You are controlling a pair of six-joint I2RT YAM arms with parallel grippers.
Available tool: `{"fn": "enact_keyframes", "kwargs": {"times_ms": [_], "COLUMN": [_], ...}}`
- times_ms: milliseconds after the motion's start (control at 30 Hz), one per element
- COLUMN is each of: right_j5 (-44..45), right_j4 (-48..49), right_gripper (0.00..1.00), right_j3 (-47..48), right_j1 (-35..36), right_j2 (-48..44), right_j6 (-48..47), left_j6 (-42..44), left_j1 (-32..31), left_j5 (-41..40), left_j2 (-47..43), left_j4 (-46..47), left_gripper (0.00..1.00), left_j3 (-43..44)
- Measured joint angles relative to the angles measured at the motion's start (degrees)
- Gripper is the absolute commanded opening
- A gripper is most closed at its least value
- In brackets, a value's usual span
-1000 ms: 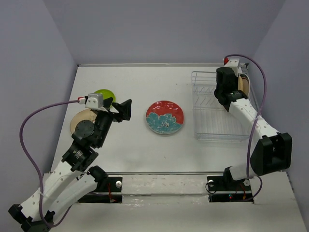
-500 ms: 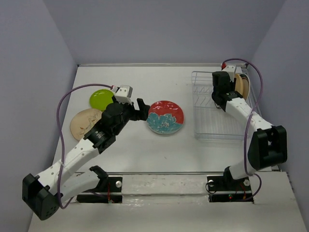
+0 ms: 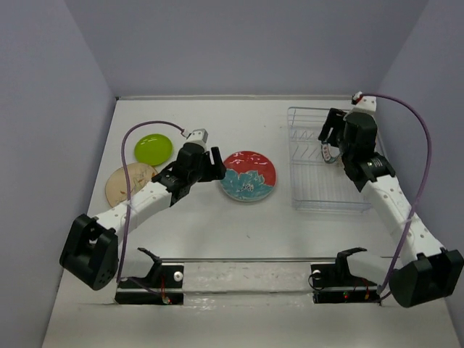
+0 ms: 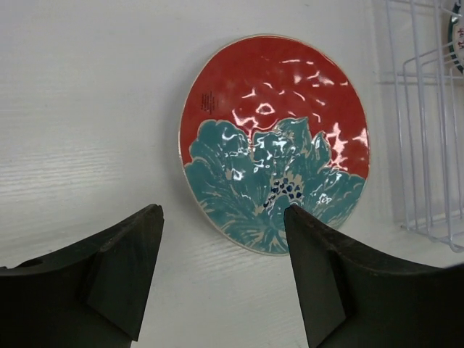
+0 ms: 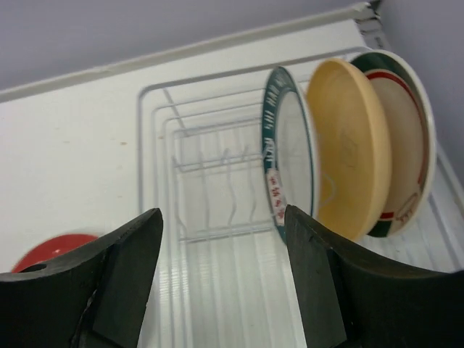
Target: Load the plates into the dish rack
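**Top view:** red plate [image 3: 248, 176] is being shown lying flat mid-table. Left gripper [image 3: 215, 168] is being held just at its 9 o'clock edge. Lime green plate [image 3: 154, 148] is lying at 10 o'clock of the red one. Tan plate [image 3: 119, 187] is lying at 9 o'clock, partly covered by the arm. Dish rack [image 3: 330, 206] is sitting at 3 o'clock, with right gripper [image 3: 330, 134] being held over its far end.

**Left wrist:** jaws are being seen spread and empty, held above the table and short of the plate. Glaze is being shown glossy and rippled, so slippery is being assumed. The plate is being judged stiff, brittle and moderately heavy. With the plate flat on the table, a rim pinch at its near edge is being advised, one finger [image 4: 119, 268] under the lip.

**Right wrist:** jaws are being seen apart, nothing gripped. Three plates are standing on edge between the thin wire tines: teal-rimmed white plate [image 5: 286, 152], then tan racked plate [image 5: 348, 152] at its 3 o'clock, then second teal-rimmed plate [image 5: 406, 130]. Free slots are being shown at 9 o'clock.
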Motion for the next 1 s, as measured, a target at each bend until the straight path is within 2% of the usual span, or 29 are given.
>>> {"fn": "enact_keyframes", "kwargs": {"times_ms": [167, 433, 733, 1000], "right_j5": [-12.41, -30.82, -39.65, -41.13], "right_j4": [3.50, 8.52, 13.90, 15.45], "right_gripper": [0.71, 0.70, 0.69, 0.69], "right_j3": [-6.84, -14.47, -17.90, -18.75], "right_j1": [0.02, 0.13, 0.85, 0.90], "right_j2": [-9.60, -11.63, -11.63, -11.61], "right_j6": [3.52, 9.60, 13.57, 14.05], "left_j6": [-5.40, -10.62, -12.13, -12.26], "left_j1": [1.33, 1.33, 2.01, 1.97], "left_j5": [2.73, 5.64, 5.18, 3.39], "left_j2": [7.85, 16.68, 20.98, 17.84], "left_j4": [2.97, 9.99, 15.37, 17.66], "left_gripper": [0.71, 0.64, 0.63, 0.76], "left_j3": [-0.04, -0.37, -0.42, -3.30]}}
